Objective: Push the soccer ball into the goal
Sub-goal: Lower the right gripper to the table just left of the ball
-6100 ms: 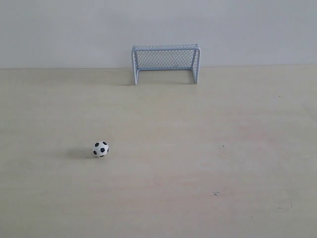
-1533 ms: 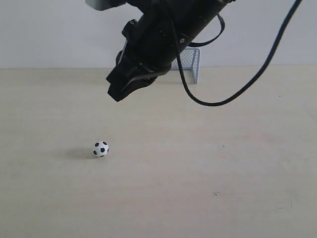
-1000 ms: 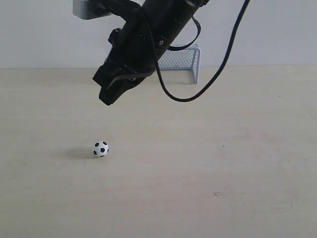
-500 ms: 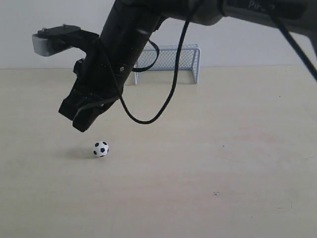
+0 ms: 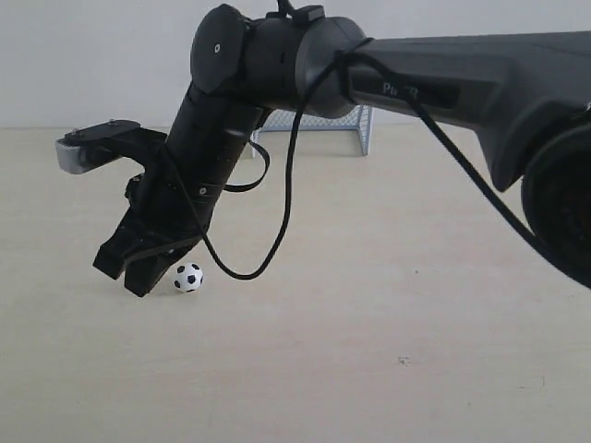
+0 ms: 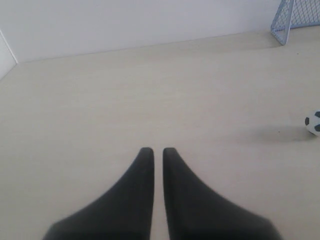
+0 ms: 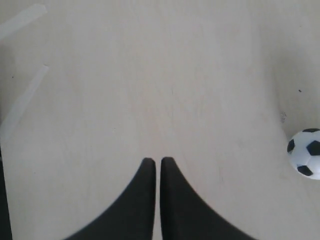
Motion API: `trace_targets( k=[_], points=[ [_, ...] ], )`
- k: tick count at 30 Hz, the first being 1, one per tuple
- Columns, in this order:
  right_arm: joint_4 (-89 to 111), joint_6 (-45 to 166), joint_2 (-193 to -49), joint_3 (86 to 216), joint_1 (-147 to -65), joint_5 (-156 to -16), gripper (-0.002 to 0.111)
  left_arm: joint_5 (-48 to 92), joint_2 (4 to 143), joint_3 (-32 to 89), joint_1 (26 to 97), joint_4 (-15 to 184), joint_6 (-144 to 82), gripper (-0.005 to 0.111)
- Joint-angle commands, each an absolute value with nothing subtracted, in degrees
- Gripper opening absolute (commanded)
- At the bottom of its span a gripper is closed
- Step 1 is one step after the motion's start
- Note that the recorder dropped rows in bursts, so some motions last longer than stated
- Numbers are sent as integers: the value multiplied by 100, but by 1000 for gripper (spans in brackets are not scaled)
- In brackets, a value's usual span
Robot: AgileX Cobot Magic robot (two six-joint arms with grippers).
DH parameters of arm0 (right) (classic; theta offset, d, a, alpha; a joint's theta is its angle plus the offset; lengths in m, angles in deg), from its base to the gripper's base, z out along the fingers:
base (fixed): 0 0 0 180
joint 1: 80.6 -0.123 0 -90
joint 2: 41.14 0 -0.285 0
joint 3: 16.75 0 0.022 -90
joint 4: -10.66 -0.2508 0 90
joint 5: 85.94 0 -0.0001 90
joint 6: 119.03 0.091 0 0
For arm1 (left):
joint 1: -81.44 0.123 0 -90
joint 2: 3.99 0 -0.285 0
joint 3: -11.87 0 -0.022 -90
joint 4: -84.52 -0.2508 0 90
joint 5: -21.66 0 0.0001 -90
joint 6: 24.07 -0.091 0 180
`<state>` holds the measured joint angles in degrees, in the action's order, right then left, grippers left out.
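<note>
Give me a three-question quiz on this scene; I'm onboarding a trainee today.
1. True or false: the soccer ball is inside the goal.
2. The right gripper is: A) gripping the ball, B) beside the ball, C) at the goal mouth?
3. Fill in: the right gripper's fingers are ___ (open/shut).
Key: 1 false; 2 B; 3 shut.

Exterior view: low, frontal, across the table (image 5: pixel 416 323) toward the goal (image 5: pixel 355 120). Left wrist view: shallow, distant; right wrist view: steep, close. Shared by all: soccer ball (image 5: pixel 187 277).
</note>
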<state>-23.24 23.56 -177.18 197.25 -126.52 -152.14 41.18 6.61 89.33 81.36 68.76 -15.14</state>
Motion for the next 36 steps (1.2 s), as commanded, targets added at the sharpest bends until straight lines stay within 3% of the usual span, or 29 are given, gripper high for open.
trace_targets(
  k=[1,22,36],
  points=[
    [-2475,2366,-17867,19867,-12655,-15193,0,4099,694,8909,8090,6875,-1461,6],
    [-2461,2940,-19093,21779,-12655,-15591,0,4099,694,8909,8090,6875,-1461,6],
    [-1812,3335,-19245,21866,-12705,-15591,0,4099,694,8909,8090,6875,-1461,6]
  ],
)
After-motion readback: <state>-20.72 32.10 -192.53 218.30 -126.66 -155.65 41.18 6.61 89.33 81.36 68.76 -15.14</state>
